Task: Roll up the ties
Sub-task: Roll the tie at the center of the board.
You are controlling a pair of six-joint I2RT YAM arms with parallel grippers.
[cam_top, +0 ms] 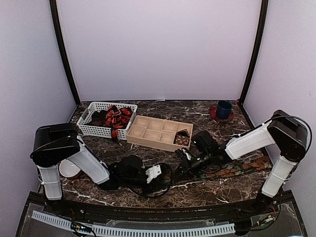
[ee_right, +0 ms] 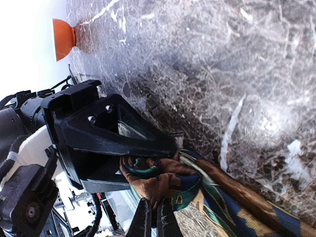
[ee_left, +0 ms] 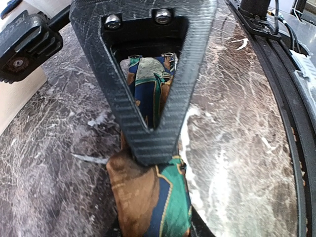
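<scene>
The left tool [ee_left: 150, 153] is clamped on the bunched end of the brown, green and blue tie [ee_left: 153, 202], cloth showing between its fingers. The right tool [ee_right: 154, 223], just beside it, is pressed together, pinching a brown fold; the rest trails behind it along the tabletop [ee_right: 222, 74]

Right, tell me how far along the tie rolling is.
Done: one rolled tie sits in a corner compartment of the wooden tray. In hand: the left gripper and right gripper both pinch one end of the patterned tie; its length lies unrolled on the table. Left: that roll, plus the ties heaped in the white basket.
</scene>
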